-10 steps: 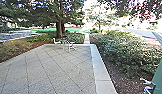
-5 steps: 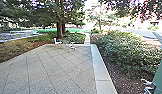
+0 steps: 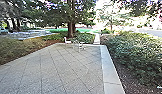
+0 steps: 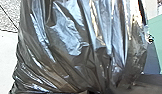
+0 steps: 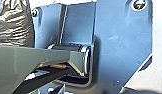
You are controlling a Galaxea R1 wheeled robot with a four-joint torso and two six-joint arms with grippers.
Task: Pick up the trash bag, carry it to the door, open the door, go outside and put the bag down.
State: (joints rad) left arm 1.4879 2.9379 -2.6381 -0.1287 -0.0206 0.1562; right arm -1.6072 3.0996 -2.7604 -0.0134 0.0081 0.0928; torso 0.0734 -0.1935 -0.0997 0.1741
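Observation:
A shiny black trash bag [image 4: 69, 60] looms large in the left wrist view, its plastic drawn together in tight folds where my left gripper [image 4: 100, 91] is shut on it. Part of the same trash bag [image 5: 15, 25] hangs beside the robot's base in the right wrist view. How my right gripper stands cannot be made out.
A paved patio [image 3: 62, 67] stretches ahead with a pale border [image 3: 109, 70] along its right. Bushes [image 3: 134, 52] grow beyond that border. A small table with chairs [image 3: 78, 45] stands at the far edge, before a tree trunk [image 3: 71, 28].
The head camera has turned to the left, shifting the whole view rightward. A green upright shape with pale fittings has slid out past the right edge.

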